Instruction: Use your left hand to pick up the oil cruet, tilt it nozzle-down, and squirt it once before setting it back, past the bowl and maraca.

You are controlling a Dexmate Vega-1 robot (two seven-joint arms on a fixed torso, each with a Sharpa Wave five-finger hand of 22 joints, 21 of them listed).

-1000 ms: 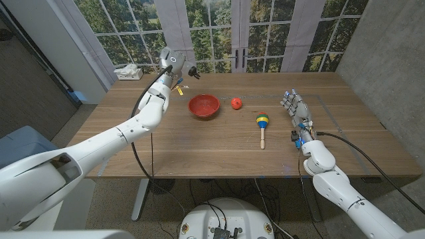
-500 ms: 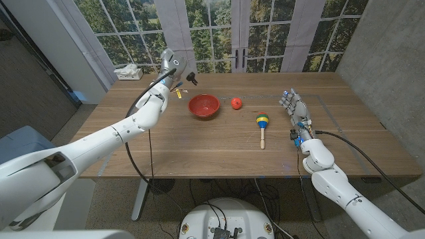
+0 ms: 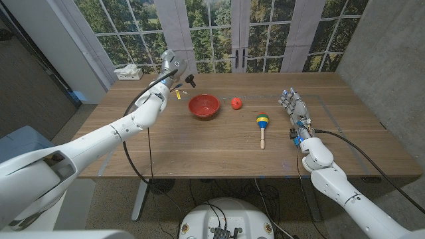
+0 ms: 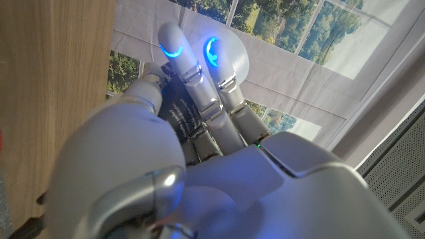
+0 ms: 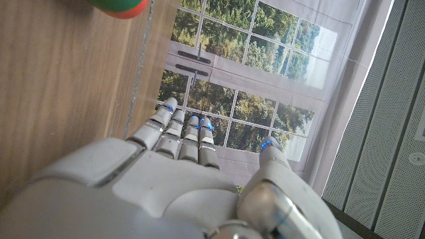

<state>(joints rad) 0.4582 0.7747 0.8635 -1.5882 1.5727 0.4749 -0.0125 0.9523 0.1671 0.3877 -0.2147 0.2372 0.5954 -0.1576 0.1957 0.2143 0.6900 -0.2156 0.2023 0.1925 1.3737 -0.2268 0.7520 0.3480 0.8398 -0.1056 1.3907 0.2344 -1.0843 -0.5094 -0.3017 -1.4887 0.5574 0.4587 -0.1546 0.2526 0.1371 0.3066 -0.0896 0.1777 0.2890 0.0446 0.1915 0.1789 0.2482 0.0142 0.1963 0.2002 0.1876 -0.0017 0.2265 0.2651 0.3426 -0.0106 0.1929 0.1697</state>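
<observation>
The left hand (image 3: 170,64) grips the oil cruet (image 3: 188,79), raised above the table (image 3: 212,143); the right hand (image 3: 294,106) has loose fingers, holding nothing.

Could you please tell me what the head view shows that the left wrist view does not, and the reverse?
Head view adds: the bowl, the maraca and the open right hand. Left wrist view adds: pale lettering on the dark body of the oil cruet, between the fingers. Both: the left hand gripping it, the wooden table and the windows.
</observation>
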